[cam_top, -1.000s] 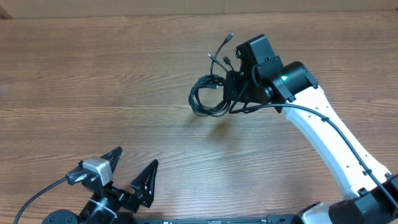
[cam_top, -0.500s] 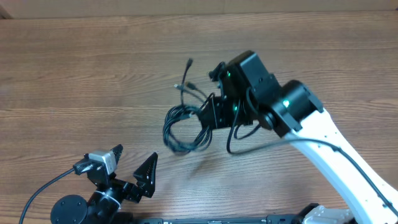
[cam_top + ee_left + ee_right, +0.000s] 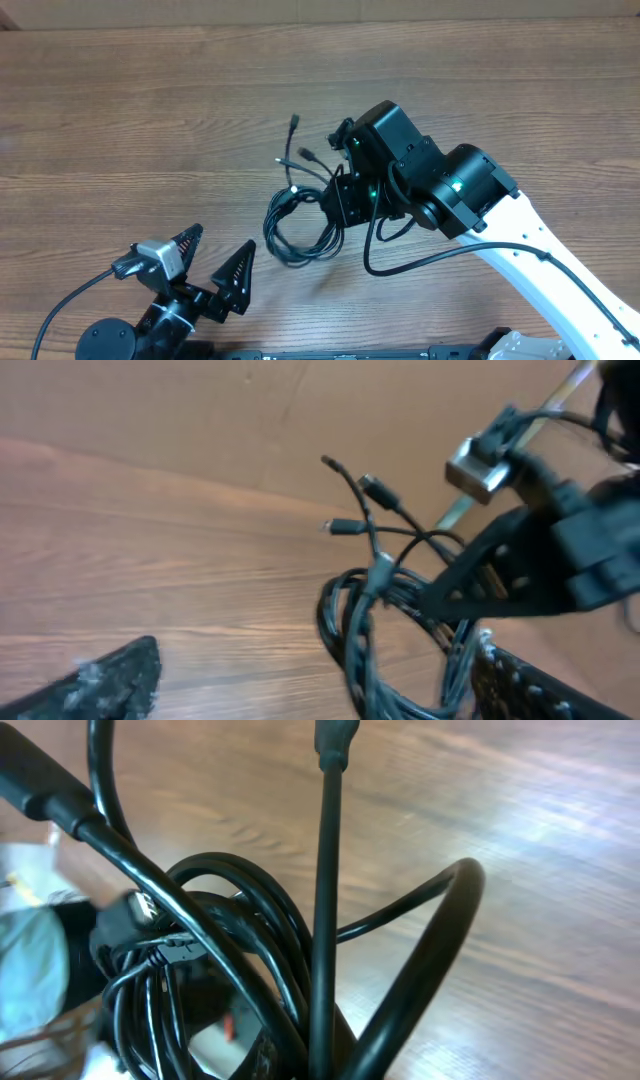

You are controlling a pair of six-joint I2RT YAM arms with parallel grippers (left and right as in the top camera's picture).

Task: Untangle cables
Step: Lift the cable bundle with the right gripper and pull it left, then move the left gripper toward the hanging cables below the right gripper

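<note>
Gripping a coiled bundle of thin black cables [image 3: 296,228], the right pincer [image 3: 337,204] has its jaws pressed together on the right side of the loops, near the middle of the wooden desk [image 3: 120,120]. Several turns of cord lie together in a rough ring to the left of that pincer, and three loose ends rise from the top of the ring toward the far edge, each ending in a small plug [image 3: 295,122]. Whether the lowest loops touch the desk or hang just above it cannot be told. The right arm [image 3: 545,255], white with a black wrist, reaches in from the near right corner, and a small green light [image 3: 457,186] glows on its wrist. The left pincer [image 3: 212,263] sits near the front left of the desk, jaws spread wide and holding nothing, close beside the bundle and pointing toward it. From the left wrist camera, the cables [image 3: 372,610] show between its two dark fingers [image 3: 105,678], with the right pincer [image 3: 470,575] clamped on the ring from the right. The right wrist camera is filled by blurred close black loops [image 3: 235,935] over the wood grain.
</note>
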